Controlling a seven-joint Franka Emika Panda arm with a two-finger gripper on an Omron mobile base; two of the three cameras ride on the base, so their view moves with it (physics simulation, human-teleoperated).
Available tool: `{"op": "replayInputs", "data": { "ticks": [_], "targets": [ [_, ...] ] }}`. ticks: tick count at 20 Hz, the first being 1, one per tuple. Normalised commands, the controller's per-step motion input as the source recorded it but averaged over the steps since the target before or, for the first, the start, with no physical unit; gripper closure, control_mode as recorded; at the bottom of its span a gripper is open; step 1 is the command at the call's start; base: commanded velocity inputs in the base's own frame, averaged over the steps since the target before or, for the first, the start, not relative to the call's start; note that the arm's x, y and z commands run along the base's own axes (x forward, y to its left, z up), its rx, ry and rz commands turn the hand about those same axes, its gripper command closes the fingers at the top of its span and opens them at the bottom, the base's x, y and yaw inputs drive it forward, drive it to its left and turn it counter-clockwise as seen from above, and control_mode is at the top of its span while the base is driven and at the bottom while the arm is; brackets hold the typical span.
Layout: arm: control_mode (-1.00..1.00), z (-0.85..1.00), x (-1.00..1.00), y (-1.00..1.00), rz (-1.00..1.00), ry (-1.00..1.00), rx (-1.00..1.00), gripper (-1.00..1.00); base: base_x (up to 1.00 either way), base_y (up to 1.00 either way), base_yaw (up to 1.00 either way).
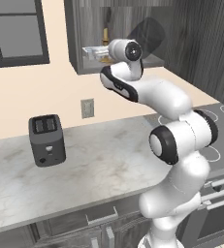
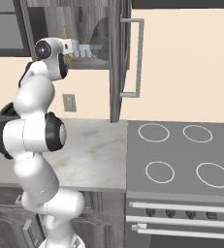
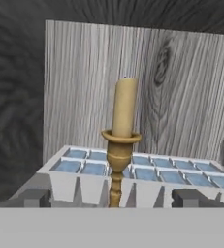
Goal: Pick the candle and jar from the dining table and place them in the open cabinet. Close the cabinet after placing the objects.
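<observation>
The pincer (image 3: 111, 197) stands wide around the candle (image 3: 121, 145) before the ridged tray (image 3: 191, 170); withdraw straight back so it stays upright.

We note the candle (image 3: 119, 145): golden-brass holder, pale tan stick. The cabinet (image 3: 133, 92) shows grey wood grain with a dark knot. The tray (image 3: 147, 167) is clear, bluish cells. The desk (image 1: 99, 164) is pale marble, veined; the toaster (image 1: 46, 140) dark grey.
</observation>
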Motion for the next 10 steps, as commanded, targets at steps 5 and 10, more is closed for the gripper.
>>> {"op": "replayInputs", "data": {
  "ticks": [5,10],
  "targets": [
    [-1.0,0.25,-0.66,0.0,-0.02,-0.07,0.0,-1.0,0.0,0.0,0.0],
    [-1.0,0.03,-0.71,0.0,-0.03,-0.01,0.0,-1.0,0.0,0.0,0.0]
  ]
}}
